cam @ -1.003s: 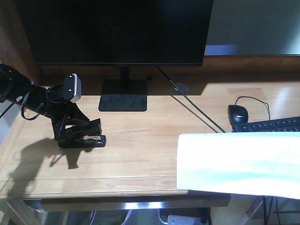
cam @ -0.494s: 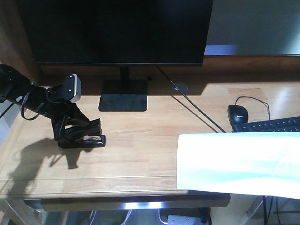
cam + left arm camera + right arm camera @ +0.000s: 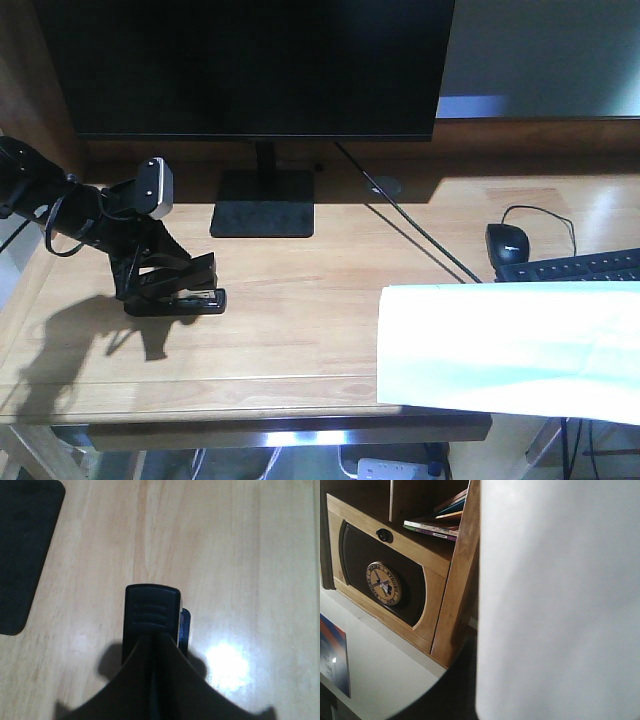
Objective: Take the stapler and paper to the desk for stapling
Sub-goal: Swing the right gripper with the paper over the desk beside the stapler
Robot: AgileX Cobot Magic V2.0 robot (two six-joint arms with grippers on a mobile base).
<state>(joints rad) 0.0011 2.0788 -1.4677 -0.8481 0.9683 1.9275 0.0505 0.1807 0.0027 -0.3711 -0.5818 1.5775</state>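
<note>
The black stapler (image 3: 190, 297) rests on the light wood desk (image 3: 300, 330) at the left, in front of the monitor stand. My left gripper (image 3: 160, 285) reaches down from the left and is shut on the stapler's rear part. In the left wrist view the fingers meet over the stapler (image 3: 151, 611), whose ridged front end sticks out over the desk (image 3: 225, 555). The white paper (image 3: 510, 345) hangs over the desk's front right corner, partly covering the keyboard. In the right wrist view the paper (image 3: 560, 600) fills the right half, held by my right gripper (image 3: 470, 700); only one dark finger shows.
A large black monitor (image 3: 250, 60) stands at the back on a flat base (image 3: 263, 215), which also shows in the left wrist view (image 3: 22, 545). A black mouse (image 3: 507, 243), keyboard (image 3: 580, 265) and cable (image 3: 410, 230) lie at the right. The right wrist view shows a wooden shelf unit with books (image 3: 440, 525).
</note>
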